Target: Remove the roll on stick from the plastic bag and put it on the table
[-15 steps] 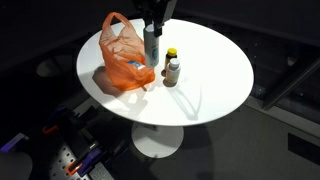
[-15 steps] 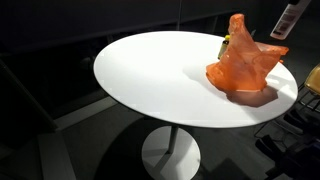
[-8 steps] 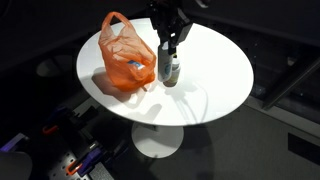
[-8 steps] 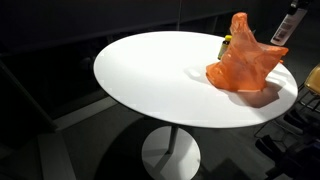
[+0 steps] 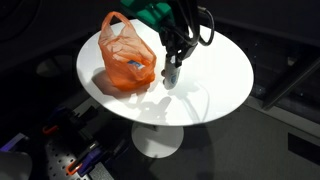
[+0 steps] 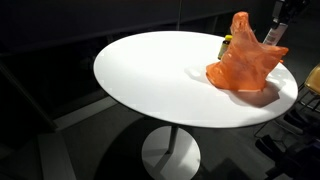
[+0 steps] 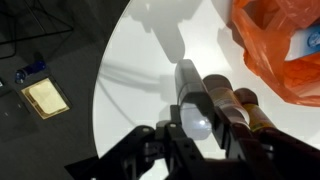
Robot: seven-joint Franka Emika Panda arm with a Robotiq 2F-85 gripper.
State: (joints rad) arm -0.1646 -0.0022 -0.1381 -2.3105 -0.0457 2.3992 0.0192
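roll on stick point(image 5: 170, 76): slim pale blue-white plastic cylinder, outside the bag, upright in the claw, low over the surface
claw point(image 5: 172, 65): in an exterior view, clamped narrow on the stick, just beside the bag
plastic bag point(image 5: 126, 56): thin crinkled translucent orange carrier, slumped on the surface, blue-white item point(image 5: 137, 68) inside it
surface point(image 5: 215, 75): round white tabletop, bare on the side away from the bag
contact: can't tell whether the stick's base is touching down
bag point(image 6: 245, 62): in an exterior view it hides the drop spot; claw point(image 6: 281, 14) sits at the frame edge, grip too small to read
wrist view: stick point(image 7: 190, 85) sits between the fingers of the claw point(image 7: 200, 125), its shadow meeting its far end; dark brownish bottle point(image 7: 246, 104) just beside the claw, bag point(image 7: 280, 40) beyond, bare surface point(image 7: 140, 70) opposite
step: placing. Lower until the base seats flat, keep it vertical, open only slightly so the finger misses the bottle, then lift straight up. A slim cylinder likely tips easily.
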